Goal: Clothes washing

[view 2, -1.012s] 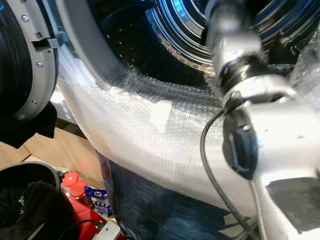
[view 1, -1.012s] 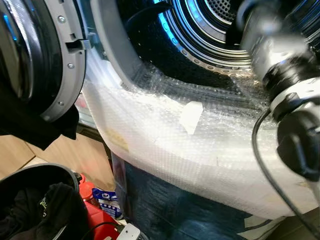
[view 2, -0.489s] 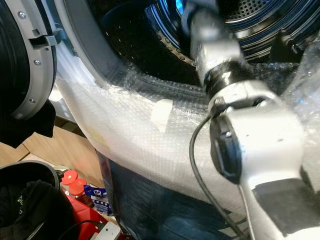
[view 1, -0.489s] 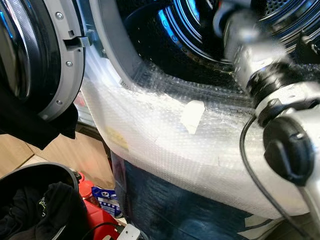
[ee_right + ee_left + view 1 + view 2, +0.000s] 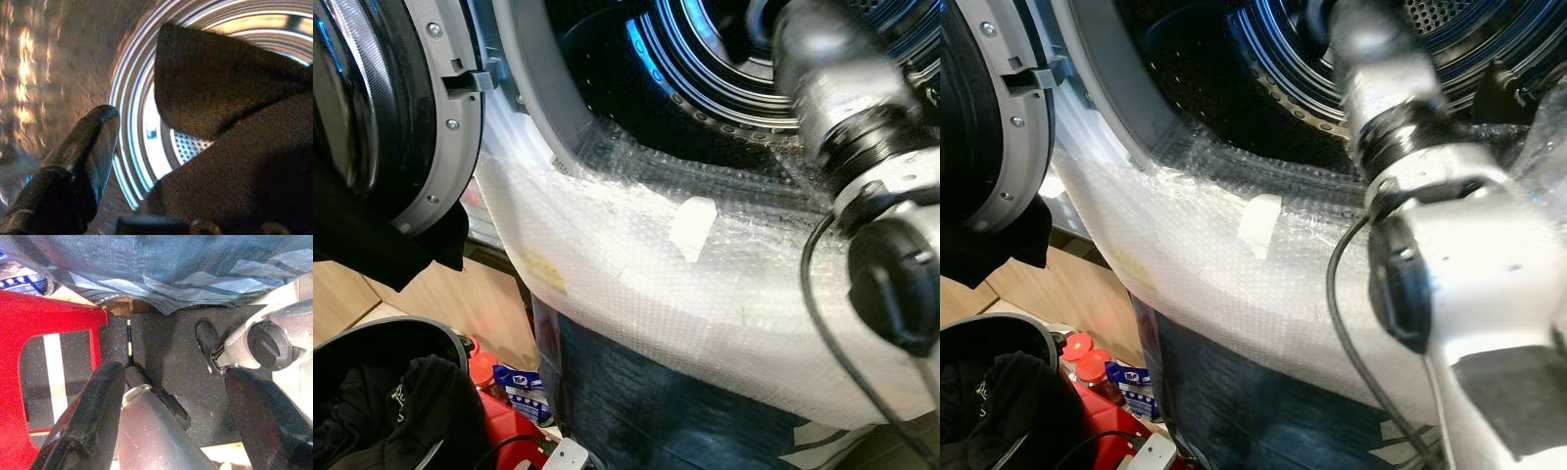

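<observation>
The washing machine [image 5: 636, 264], its front lip wrapped in bubble wrap [image 5: 1234, 264], stands with its door [image 5: 391, 108] swung wide. The right arm [image 5: 1400, 127] reaches into the drum [image 5: 724, 59]. There the right gripper [image 5: 161, 161] carries a dark garment [image 5: 230, 127] draped over it; whether it is clamped I cannot tell. Soft, light and limp, the cloth is best pinched at a bunched fold. More dark clothes [image 5: 401, 411] lie in the basket [image 5: 372, 338] below the door. The left gripper [image 5: 171, 426] hangs idle, fingers apart.

— What sort of place is this looking like?
— A home laundry corner: a front-loading washer [image 5: 724, 59] is standing open, bubble wrap [image 5: 636, 264] is covering its front, and a basket [image 5: 372, 343] of dark clothes [image 5: 391, 411] is sitting beside it.
</observation>
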